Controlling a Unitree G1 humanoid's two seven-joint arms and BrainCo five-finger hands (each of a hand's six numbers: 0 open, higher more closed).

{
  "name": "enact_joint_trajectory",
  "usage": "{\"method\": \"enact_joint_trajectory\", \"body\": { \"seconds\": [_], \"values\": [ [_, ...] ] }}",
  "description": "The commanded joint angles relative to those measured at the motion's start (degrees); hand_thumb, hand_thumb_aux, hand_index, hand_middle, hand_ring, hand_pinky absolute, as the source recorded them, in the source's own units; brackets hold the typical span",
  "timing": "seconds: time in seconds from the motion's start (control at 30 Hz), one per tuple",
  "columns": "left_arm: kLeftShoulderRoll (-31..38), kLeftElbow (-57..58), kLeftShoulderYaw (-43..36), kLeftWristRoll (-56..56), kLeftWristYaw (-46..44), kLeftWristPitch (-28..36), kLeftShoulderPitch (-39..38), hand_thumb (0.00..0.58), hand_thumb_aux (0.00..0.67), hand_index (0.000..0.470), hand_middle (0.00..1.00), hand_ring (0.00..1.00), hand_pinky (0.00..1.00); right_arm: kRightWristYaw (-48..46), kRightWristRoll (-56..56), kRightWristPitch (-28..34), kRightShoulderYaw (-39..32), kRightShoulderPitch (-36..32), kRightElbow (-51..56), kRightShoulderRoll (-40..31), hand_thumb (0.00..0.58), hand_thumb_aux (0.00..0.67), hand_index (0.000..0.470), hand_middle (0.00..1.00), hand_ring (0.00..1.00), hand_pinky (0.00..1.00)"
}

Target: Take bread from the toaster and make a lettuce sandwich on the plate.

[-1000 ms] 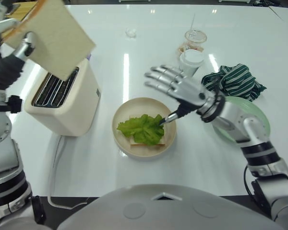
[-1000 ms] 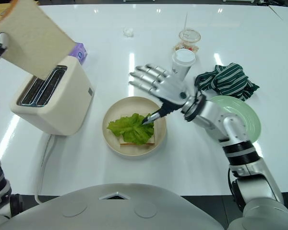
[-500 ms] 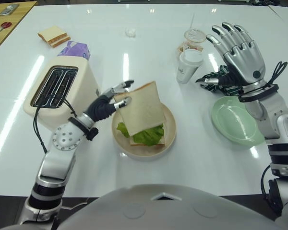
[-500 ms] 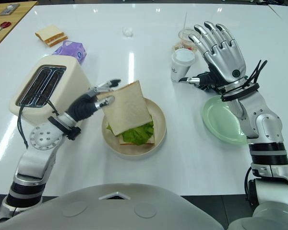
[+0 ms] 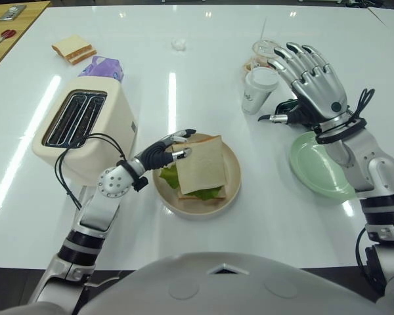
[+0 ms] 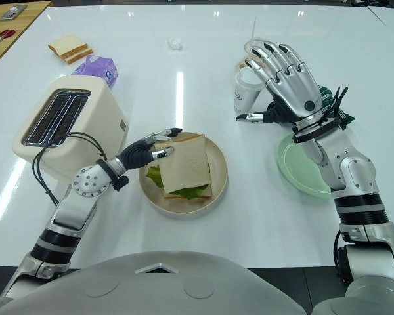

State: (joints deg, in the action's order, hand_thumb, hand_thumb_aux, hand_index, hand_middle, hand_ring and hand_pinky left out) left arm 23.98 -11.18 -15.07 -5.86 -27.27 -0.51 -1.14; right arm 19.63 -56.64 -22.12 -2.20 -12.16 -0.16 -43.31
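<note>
A tan plate [image 5: 232, 187] in the middle of the white table holds a sandwich. Its top bread slice [image 5: 201, 168] lies tilted on green lettuce [image 5: 166, 177], which pokes out at the left and front. My left hand [image 5: 165, 147] sits at the plate's left rim, its fingers pinching the slice's far-left corner. The cream toaster [image 5: 85, 134] stands to the left with both slots empty. My right hand [image 5: 315, 79] is raised, fingers spread and empty, above the table's right side.
A pale green plate [image 5: 322, 172] lies at the right, under my right forearm. A lidded paper cup [image 5: 256, 90], a plastic cup [image 5: 262, 47] and a striped cloth [image 6: 329, 100] stand behind it. A purple packet [image 5: 102, 67] and spare bread slices [image 5: 73, 48] lie at the far left.
My left hand lowered the tilted bread slice onto the lettuce and dropped closer to the plate. My right hand rose and moved right.
</note>
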Motion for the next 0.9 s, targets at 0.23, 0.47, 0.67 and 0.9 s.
{"method": "enact_joint_trajectory", "body": {
  "seconds": [0.23,0.47,0.67,0.9],
  "values": [
    [-0.2,3.9,-1.7,-3.6,0.5,-2.2,0.5,0.580,0.670,0.470,0.00,0.00,0.00,-0.1,0.4,-1.0,-1.3,-0.2,-0.6,-0.6,0.000,0.000,0.000,0.00,0.00,0.00],
    [-0.1,5.7,-1.8,-6.8,2.3,-3.4,0.7,0.580,0.670,0.470,0.00,0.00,0.00,0.0,0.4,-1.3,-1.6,-0.2,-0.7,-0.7,0.000,0.000,0.000,0.00,0.00,0.00],
    [-0.6,6.6,-1.5,-8.9,4.3,-3.9,1.3,0.000,0.000,0.000,0.00,0.00,0.00,0.2,0.5,-1.5,-1.8,-0.1,-0.4,-0.9,0.000,0.000,0.000,0.00,0.00,0.00],
    [-0.9,5.1,-0.4,-9.8,6.2,-4.0,1.5,0.000,0.000,0.000,0.00,0.00,0.00,0.4,0.6,-1.8,-2.0,-0.3,0.0,-1.0,0.000,0.000,0.000,0.00,0.00,0.00]
  ]
}}
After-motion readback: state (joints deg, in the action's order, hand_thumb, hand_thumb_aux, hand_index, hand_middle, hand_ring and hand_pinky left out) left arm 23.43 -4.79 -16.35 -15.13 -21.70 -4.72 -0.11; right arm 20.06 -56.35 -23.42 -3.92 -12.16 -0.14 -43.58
